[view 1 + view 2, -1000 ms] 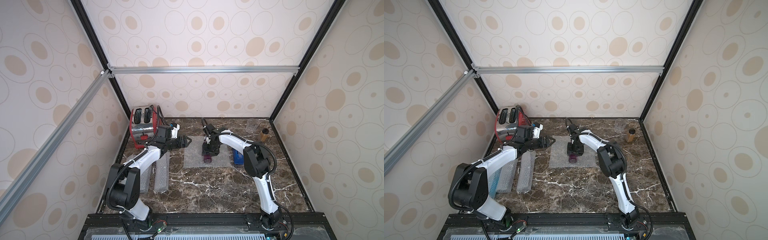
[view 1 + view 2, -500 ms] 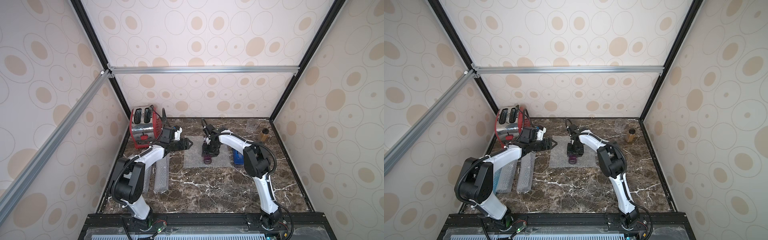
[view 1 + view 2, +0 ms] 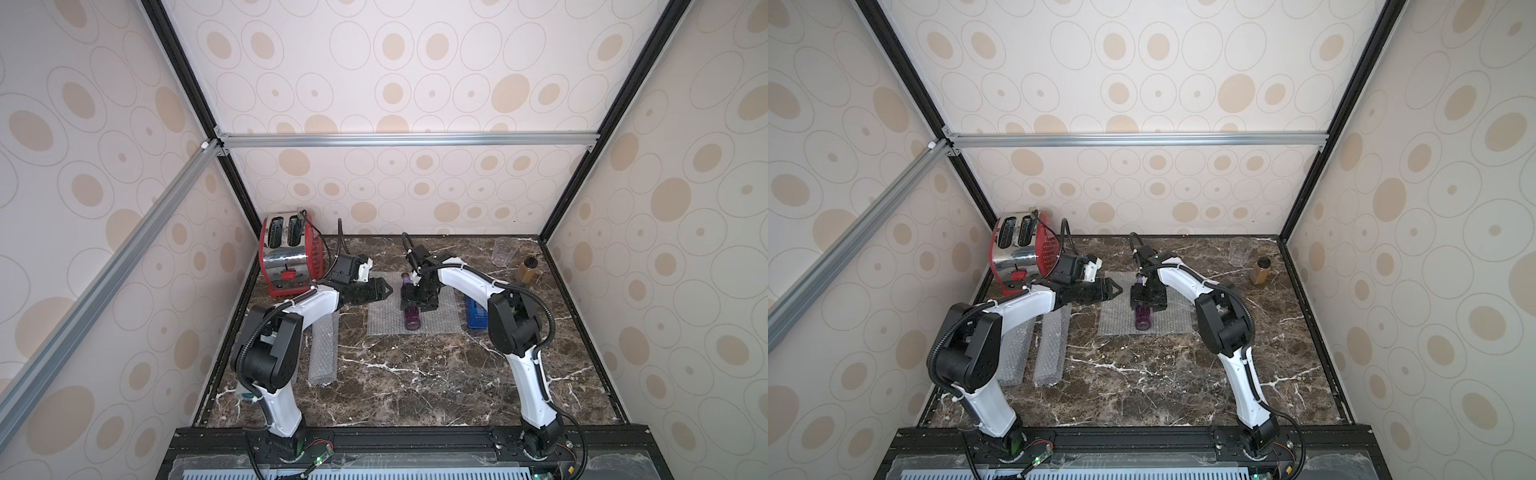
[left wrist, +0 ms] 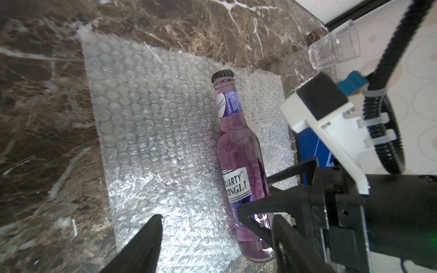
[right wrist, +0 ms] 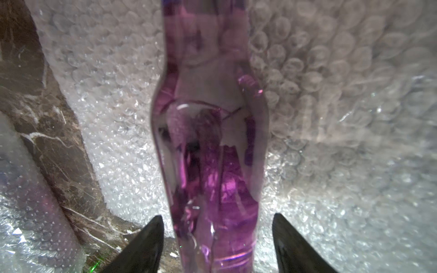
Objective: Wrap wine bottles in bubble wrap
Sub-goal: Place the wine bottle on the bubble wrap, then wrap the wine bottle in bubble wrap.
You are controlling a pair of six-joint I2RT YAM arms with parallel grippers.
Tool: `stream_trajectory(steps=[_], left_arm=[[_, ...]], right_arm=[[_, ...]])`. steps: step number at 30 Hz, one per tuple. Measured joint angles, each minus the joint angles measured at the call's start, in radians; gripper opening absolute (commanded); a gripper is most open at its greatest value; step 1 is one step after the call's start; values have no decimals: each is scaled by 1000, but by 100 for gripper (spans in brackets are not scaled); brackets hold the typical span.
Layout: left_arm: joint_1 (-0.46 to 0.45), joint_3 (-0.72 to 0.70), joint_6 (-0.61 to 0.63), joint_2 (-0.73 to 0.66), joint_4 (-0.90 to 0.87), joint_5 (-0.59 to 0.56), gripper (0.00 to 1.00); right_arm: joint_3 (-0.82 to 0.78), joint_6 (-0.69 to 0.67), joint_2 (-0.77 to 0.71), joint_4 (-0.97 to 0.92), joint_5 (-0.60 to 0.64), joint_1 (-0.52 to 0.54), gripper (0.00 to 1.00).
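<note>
Mostly the purple bottle [image 3: 411, 319] is masked in both top views by the right gripper [image 3: 417, 297], which hangs over its neck and shoulder, so only the base end and some of the neck show. The left wrist view gives it whole: it lies on its side near the middle of the flat bubble wrap sheet [image 4: 146, 132], dark cap [image 4: 222, 74] towards the back wall.

The right wrist view is close and soft, and the glass runs off both frame edges. There the black fingertips [image 5: 151, 236] stand either side of the bottle with a thin gap each side, spread and gripping nothing. The left gripper [image 4: 216, 216] is also spread wide and empty, over the sheet's edge on the left arm's side.

The blue box [image 3: 475, 316] is largely hidden behind the right forearm. Of the two wrapped rolls [image 3: 1052, 345], the left arm covers one in a top view.

Since a second ago the left gripper has crept closer to the sheet and its elbow has swung inward. The bottle has shifted a little; sheet and right arm sit as before. Those smaller pictures do not show how wide the right jaws stood then.
</note>
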Motion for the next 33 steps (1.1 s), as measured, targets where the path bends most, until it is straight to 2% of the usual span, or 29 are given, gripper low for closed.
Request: stream_trajectory(steps=[4,12,17,22,33], left_arm=[[-39,48,-1,49,-16,0,68],[-137,159,3,164,-67,23,73],[-166,238,10,230,-119,10,77],[-180,280,23,281,-166,-11,76],[-186,306,82,307,-220,-50,66]], right_arm=[[-63,-4,-80,14,2,-31,72],[-246,-8,-270,74,2,-192,70],[-340,-8,-255,105,3,-246,69],[-350,-10,-205,130,0,-264,69],[-355,-19,-184,151,-5,-267,69]])
